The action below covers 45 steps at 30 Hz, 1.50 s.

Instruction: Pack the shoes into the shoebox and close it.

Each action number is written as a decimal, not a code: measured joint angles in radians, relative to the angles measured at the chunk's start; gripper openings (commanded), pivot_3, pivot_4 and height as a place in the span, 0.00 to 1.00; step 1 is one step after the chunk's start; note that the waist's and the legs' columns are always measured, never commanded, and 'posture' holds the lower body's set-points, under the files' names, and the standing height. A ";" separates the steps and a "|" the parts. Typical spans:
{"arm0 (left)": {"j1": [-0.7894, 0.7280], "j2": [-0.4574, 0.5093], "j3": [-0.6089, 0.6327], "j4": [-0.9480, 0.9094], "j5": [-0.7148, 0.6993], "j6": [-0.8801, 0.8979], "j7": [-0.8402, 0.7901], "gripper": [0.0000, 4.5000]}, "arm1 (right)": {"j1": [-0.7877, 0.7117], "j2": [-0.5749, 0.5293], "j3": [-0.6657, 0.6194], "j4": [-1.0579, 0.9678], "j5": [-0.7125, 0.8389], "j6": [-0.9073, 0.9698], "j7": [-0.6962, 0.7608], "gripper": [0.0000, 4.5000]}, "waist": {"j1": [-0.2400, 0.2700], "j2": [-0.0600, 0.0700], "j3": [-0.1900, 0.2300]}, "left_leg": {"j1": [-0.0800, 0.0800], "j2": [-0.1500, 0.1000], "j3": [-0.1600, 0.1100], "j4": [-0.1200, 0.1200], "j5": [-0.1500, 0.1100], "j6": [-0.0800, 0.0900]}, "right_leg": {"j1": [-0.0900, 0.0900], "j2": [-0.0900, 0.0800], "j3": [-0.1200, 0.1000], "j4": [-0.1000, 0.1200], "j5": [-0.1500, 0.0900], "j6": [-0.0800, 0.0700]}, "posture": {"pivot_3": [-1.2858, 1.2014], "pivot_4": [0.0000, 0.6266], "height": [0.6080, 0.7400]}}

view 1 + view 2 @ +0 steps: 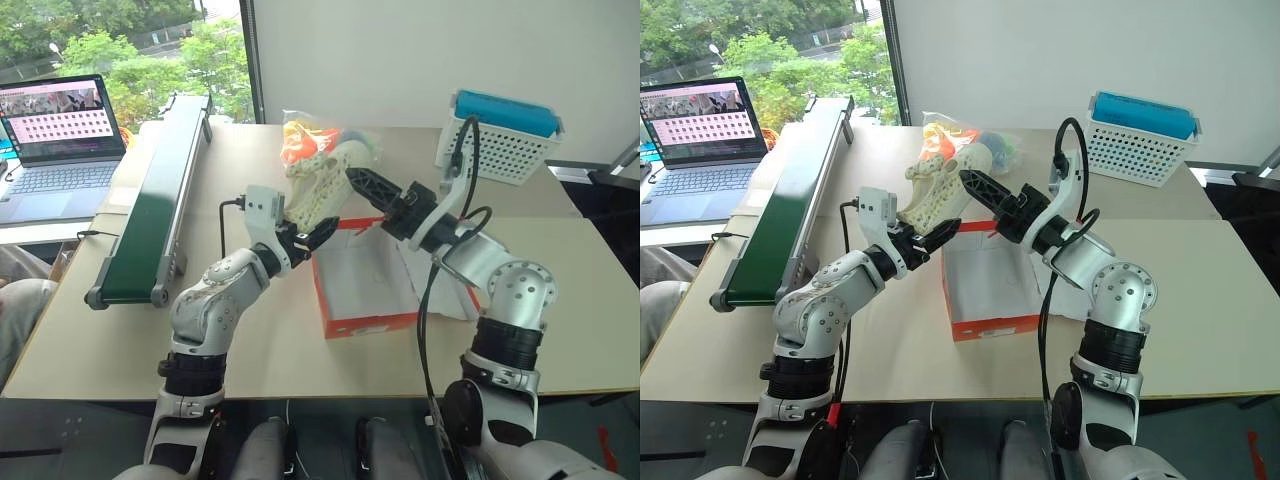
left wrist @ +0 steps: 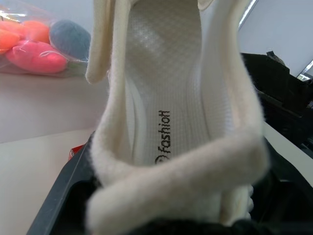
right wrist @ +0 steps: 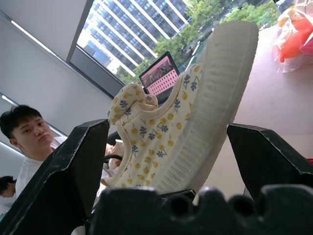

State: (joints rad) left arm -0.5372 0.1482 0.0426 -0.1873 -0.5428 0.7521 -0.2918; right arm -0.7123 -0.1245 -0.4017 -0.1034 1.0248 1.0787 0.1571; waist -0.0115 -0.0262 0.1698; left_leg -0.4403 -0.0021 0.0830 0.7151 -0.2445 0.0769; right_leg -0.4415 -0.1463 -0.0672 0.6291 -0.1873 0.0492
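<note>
We've got one shoe (image 1: 315, 180) raised above the worktop (image 1: 250, 340), just behind the open shoebox (image 1: 365, 290). The left end effector (image 1: 305, 238) is clamped on its heel end, probably to keep it aligned for the box. The right end effector (image 1: 362, 185) sits at the shoe's side with its jaws spread wide either side of it and not gripping, so likely a support or regrip. The left wrist view adds the insole and its print. The right wrist view adds the small flower pattern, ribbed sole and the clear gaps at both fingers (image 3: 73, 161).
</note>
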 measured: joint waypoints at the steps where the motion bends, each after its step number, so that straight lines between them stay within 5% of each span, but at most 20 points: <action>1: 0.000 0.000 0.000 0.000 0.000 0.000 0.001 0.68 | 0.000 -0.004 0.000 0.007 0.000 -0.002 -0.001 1.00 | 0.000 0.000 0.000 | 0.000 0.000 0.000 0.000 0.000 0.000 | 0.000 0.000 0.000 0.000 0.000 0.000 | 0.52 0.24 0.69; 18: 0.001 -0.006 0.001 0.000 0.000 0.000 0.008 0.68 | -0.227 -0.008 0.035 0.441 -0.112 -0.165 0.058 1.00 | 0.000 0.001 0.000 | 0.000 0.000 0.001 -0.001 0.001 -0.001 | 0.000 0.000 0.000 0.001 0.000 0.000 | 0.52 0.24 0.69; 30: 0.011 -0.005 -0.007 0.000 0.007 0.011 0.016 0.68 | -0.170 0.042 0.024 0.404 -0.129 -0.176 0.016 0.19 | -0.002 0.001 0.000 | 0.000 0.000 0.001 -0.001 0.001 -0.002 | 0.000 0.000 0.000 0.001 0.000 0.000 | 0.52 0.24 0.69; 39: 0.011 0.024 -0.013 -0.009 0.018 0.010 -0.006 0.68 | -0.155 0.167 -0.023 0.303 -0.089 -0.165 -0.160 0.19 | -0.004 0.001 0.001 | 0.000 0.000 0.001 -0.002 0.002 -0.004 | -0.001 0.000 0.001 0.001 0.000 0.000 | 0.52 0.24 0.69; 43: 0.011 0.028 -0.020 -0.016 0.033 -0.011 -0.016 0.98 | -0.157 0.208 -0.045 0.277 -0.055 -0.182 -0.246 0.18 | -0.003 0.001 0.001 | 0.000 0.000 0.001 -0.002 0.002 -0.004 | -0.001 0.000 0.000 0.001 0.000 0.000 | 0.52 0.24 0.69; 45: 0.016 0.033 -0.031 -0.019 0.039 -0.015 -0.019 1.00 | -0.169 0.197 -0.046 0.260 -0.029 -0.175 -0.292 0.18 | 0.000 0.001 0.001 | 0.000 0.000 0.000 -0.002 0.002 -0.004 | -0.001 0.000 0.000 0.001 0.000 0.000 | 0.52 0.24 0.69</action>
State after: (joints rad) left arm -0.5210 0.1815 0.0111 -0.2061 -0.5036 0.7369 -0.3112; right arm -0.8809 0.0729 -0.4473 0.1570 0.9962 0.9036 -0.1350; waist -0.0114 -0.0249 0.1707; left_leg -0.4406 -0.0023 0.0834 0.7133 -0.2420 0.0729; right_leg -0.4428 -0.1464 -0.0668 0.6301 -0.1873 0.0492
